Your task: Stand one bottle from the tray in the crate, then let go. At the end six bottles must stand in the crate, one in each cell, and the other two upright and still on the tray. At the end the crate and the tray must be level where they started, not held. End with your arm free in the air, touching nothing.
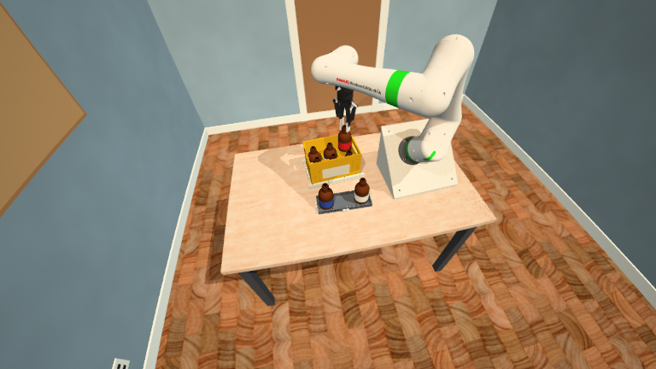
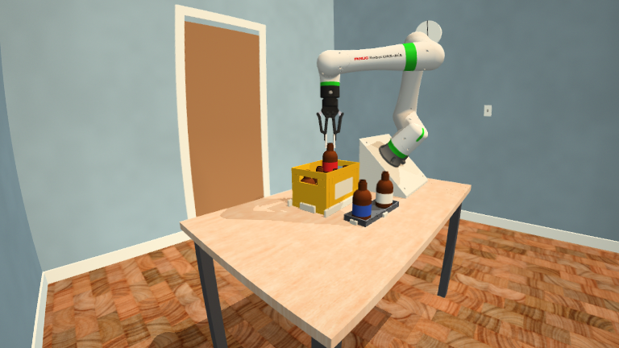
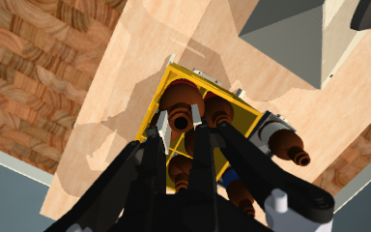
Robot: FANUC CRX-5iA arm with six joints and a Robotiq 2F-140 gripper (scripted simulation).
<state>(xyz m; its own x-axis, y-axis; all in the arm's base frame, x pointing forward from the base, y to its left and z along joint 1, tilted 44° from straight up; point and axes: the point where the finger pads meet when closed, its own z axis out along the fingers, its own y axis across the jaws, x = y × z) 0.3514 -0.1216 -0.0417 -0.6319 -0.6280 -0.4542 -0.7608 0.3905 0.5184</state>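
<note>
My gripper points down, shut on the neck of a brown bottle with a red label. The bottle is upright, its lower part inside the far right cell of the yellow crate, its label around rim height and its base hidden. It stands higher than the several other brown bottles in the crate. The dark tray bears an upright blue-label bottle and an upright white-label bottle.
Low pale stops stand around the crate's foot and small ones at the tray. The tray lies in front of the crate on the wooden table. The arm's white slanted base stands to the right of the crate.
</note>
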